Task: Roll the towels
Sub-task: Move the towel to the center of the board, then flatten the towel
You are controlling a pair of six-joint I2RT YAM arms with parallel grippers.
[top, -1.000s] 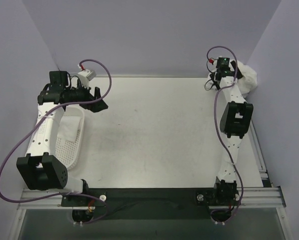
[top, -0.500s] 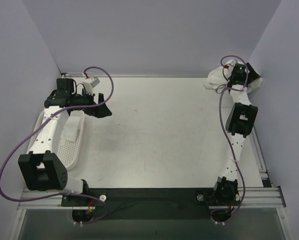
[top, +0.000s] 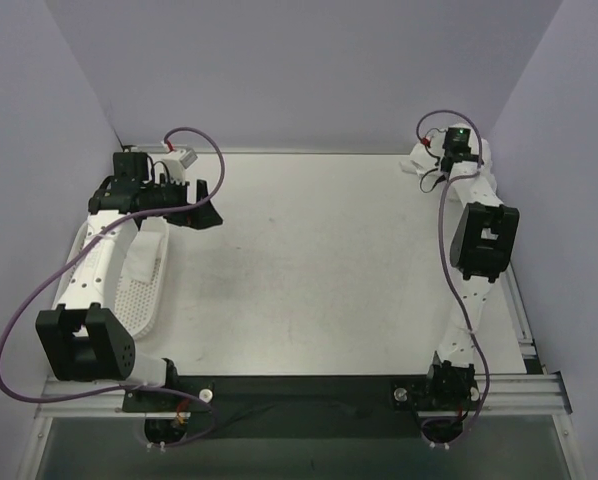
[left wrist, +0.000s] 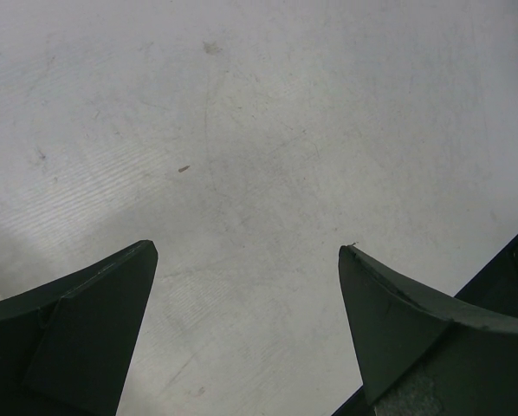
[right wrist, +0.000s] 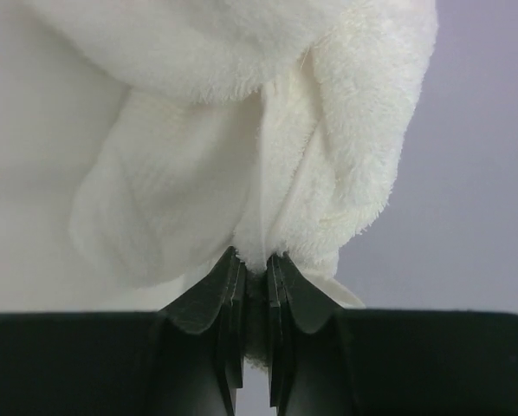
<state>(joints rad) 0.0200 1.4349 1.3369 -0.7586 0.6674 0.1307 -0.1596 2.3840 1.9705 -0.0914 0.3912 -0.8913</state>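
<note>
A crumpled white towel (top: pixel 417 160) sits bunched at the table's back right corner. It fills the right wrist view as fluffy folds (right wrist: pixel 242 130). My right gripper (top: pixel 453 150) is shut on the towel, with a fold pinched between its jaws (right wrist: pixel 255 260). Another white towel (top: pixel 145 256) lies in the basket on the left. My left gripper (top: pixel 206 202) hovers over the bare table beside the basket. Its fingers stand wide open with nothing between them (left wrist: pixel 246 249).
A white perforated basket (top: pixel 139 300) lies along the left edge under the left arm. The grey table (top: pixel 319 260) is walled at the back and on both sides. A dark rail (top: pixel 299 392) with the arm bases runs along the near edge.
The right gripper has closed on the towel in the back right corner and shifted slightly left with it. The left gripper drifted a little and stayed open.
</note>
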